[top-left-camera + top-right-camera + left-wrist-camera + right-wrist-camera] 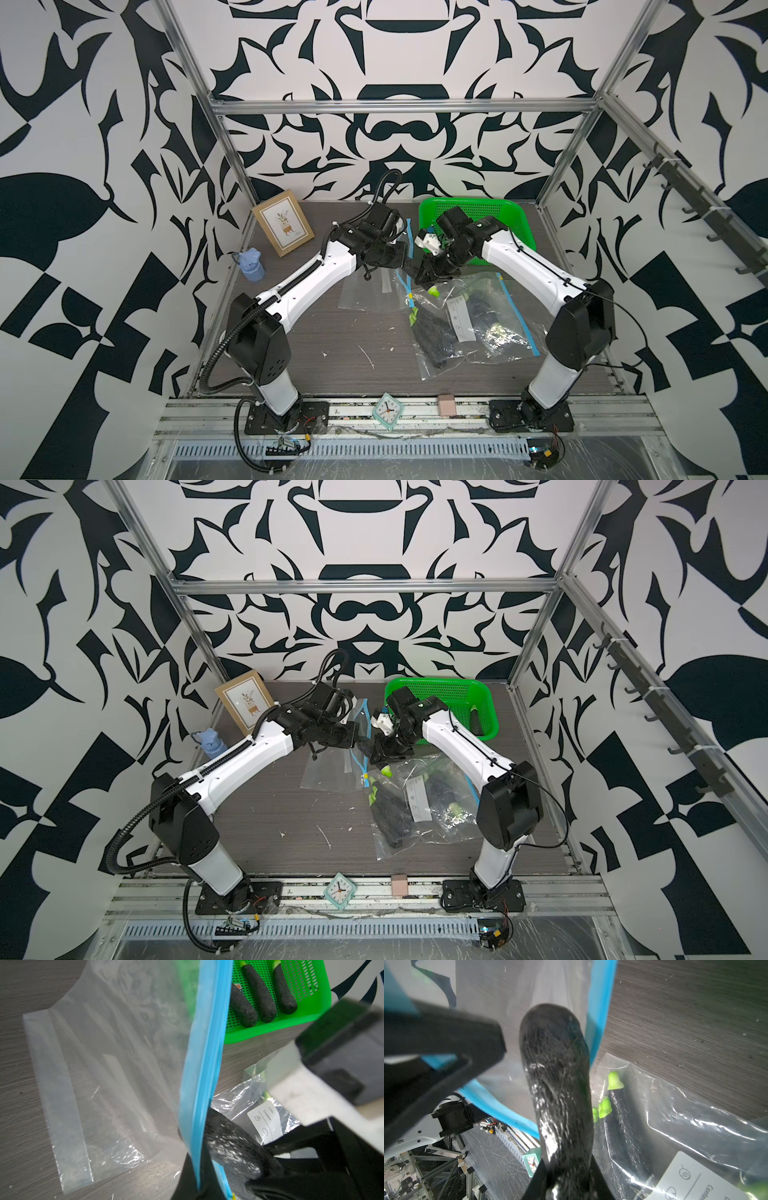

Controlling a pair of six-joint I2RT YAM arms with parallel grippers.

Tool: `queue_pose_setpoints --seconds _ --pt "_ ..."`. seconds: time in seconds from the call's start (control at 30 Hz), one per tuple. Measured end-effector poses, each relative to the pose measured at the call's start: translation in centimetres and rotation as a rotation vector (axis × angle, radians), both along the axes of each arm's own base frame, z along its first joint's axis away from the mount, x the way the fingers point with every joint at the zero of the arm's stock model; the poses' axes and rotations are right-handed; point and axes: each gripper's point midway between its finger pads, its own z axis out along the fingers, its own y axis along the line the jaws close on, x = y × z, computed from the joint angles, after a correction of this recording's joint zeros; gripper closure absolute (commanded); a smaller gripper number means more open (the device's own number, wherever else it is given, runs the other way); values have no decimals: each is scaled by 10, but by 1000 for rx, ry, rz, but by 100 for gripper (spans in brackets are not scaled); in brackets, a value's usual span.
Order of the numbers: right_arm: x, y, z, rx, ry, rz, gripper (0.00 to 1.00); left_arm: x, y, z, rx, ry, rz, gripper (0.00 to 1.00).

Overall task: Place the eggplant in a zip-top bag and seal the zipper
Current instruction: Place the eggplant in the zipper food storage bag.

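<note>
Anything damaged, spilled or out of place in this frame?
Yes: white flecks and scrapes litter the dark wood-grain table, and the held black toy eggplant carries whitish scuff-like marks along its skin.

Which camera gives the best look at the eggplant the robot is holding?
The right wrist view: the eggplant fills the frame, held by the right gripper, tip at the bag mouth. The left wrist view shows part of it behind the blue zipper. In both top views it is nearly hidden.

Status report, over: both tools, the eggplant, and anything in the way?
Left tool shut on blue zipper strip, bag mouth open. Right tool shut on eggplant, tip at the mouth. Filled bag lies beside, not blocking.
</note>
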Motion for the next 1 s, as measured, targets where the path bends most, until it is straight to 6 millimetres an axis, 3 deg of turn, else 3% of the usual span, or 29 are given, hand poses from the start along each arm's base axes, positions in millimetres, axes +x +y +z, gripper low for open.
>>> queue_pose_setpoints --seconds 0.17,0.5,0.63,0.7,0.87,1.0 --pt "7 1 10 0 -3 -8 100 -9 -10 1 2 -7 -20 100" --pt "25 0 11 22 -1 -59 100 -21 -23 2 -4 -8 -50 100" --pt "37 2 11 25 -31 -101 95 -24 -25 5 -10 -14 -57 100" --pt "44 3 12 31 -56 -124 88 -25 -24 6 -13 -20 -56 100" --pt "49 0 9 27 -90 -179 55 -24 -18 13 -17 -38 -43 100" --pt "48 -2 23 32 -141 -206 46 -18 -11 17 -28 -40 -20 100"
